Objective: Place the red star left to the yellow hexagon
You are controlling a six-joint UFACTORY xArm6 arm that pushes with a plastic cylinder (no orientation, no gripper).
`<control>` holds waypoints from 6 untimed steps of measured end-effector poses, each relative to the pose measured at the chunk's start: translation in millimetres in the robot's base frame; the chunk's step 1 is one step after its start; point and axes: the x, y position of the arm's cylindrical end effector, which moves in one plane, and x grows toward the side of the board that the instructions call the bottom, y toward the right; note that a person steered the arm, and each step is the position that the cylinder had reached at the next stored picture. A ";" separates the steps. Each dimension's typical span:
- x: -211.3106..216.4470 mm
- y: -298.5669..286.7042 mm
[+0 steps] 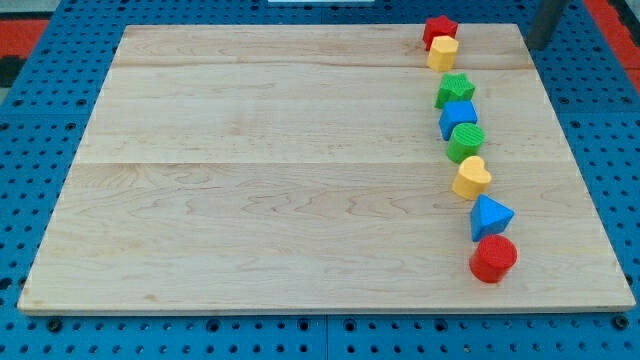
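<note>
Red star (orientation unclear) touches yellow hexagon from above.

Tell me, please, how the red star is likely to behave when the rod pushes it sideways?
The red star looks squat and rigid, so it should slide, not tip. Its points may make it rotate. It touches the yellow hexagon, which may get dragged. My tip stands apart, toward the view's right.

A robotics lab bench — a pale wooden board lies on a blue perforated metal base, with small coloured plastic blocks from one to four o'clock.
</note>
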 end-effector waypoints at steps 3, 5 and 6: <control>-3.9 -176.6; -5.9 -221.0; -5.7 -247.4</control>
